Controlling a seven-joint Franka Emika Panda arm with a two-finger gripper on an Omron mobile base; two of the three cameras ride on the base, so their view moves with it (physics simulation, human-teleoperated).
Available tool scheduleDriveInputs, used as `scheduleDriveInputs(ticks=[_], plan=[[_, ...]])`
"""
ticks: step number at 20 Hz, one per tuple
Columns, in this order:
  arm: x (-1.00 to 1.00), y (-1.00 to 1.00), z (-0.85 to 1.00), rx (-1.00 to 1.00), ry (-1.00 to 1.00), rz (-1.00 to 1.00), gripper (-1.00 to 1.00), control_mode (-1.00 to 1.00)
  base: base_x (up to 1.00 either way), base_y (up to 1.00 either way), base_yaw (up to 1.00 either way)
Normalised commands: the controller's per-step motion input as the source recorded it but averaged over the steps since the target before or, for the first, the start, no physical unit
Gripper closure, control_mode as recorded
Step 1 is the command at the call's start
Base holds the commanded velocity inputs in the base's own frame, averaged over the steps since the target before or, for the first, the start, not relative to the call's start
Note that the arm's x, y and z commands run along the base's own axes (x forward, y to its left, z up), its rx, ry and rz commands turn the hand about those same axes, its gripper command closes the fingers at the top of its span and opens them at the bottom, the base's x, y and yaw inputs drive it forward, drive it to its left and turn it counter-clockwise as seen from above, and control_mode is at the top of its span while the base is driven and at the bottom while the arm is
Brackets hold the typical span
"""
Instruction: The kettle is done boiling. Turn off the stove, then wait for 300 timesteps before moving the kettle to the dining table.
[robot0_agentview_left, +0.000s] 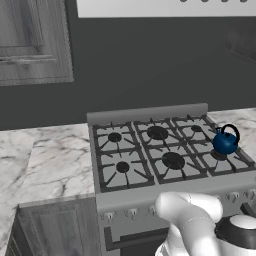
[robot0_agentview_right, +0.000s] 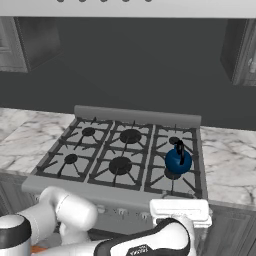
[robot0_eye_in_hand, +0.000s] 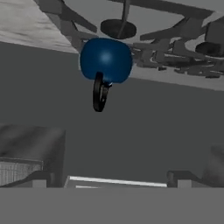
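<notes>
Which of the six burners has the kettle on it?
The front-right burner of the stove: the blue kettle sits on its grate, while the other five grates are bare.

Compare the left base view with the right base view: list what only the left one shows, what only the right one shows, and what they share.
Only the left base view: no large thing of its own.

Only the right base view: a dark wall cabinet at upper right, plus the robot's flat white hand section in front of the range.

Both: the stove with six burners, the kettle on its right front grate, marble counter on either side, the dark back wall, a panelled wall cabinet at upper left, and a base cabinet under the left counter.
</notes>
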Motion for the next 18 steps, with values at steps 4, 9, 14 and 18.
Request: scheduleDriveInputs(ticks=[4,9,14,18], plan=[[0.05,0.00,0.07,-0.33,-0.21,0.02,-1.00,-1.00,0.00,0.00,0.00],[0.00,0.00,0.04,-0.41,-0.24,0.02,-1.00,-1.00,0.00,0.00,0.00],[0.02,-0.02,0.22,-0.37,-0.21,0.01,-1.00,-1.00,0.00,0.00,0.00],[0.00,-0.12,0.31,-0.36,-0.18,0.00,-1.00,-1.00,0.00,0.00,0.00]])
